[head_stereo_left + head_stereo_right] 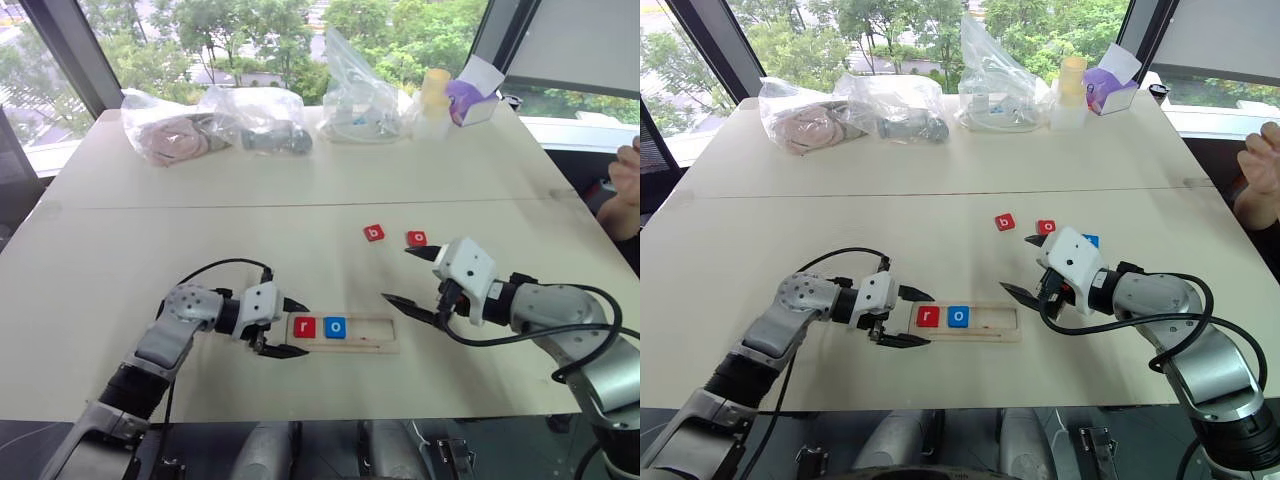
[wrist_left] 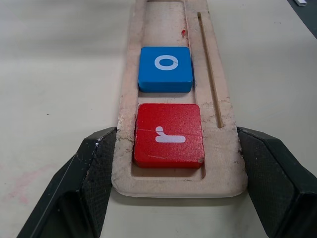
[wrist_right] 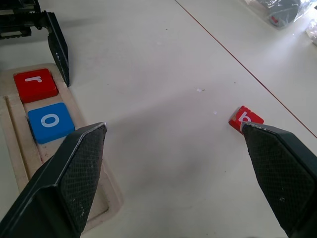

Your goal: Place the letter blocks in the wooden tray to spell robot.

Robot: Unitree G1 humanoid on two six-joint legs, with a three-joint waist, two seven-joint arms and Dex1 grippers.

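left gripper clamps wooden tray end; right gripper wide, empty | blue block half-hidden

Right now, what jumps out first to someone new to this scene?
The wooden tray near the table's front edge, with a red r block and blue o block seated at its left end. The left gripper straddles that end. A red b block lies loose farther back.
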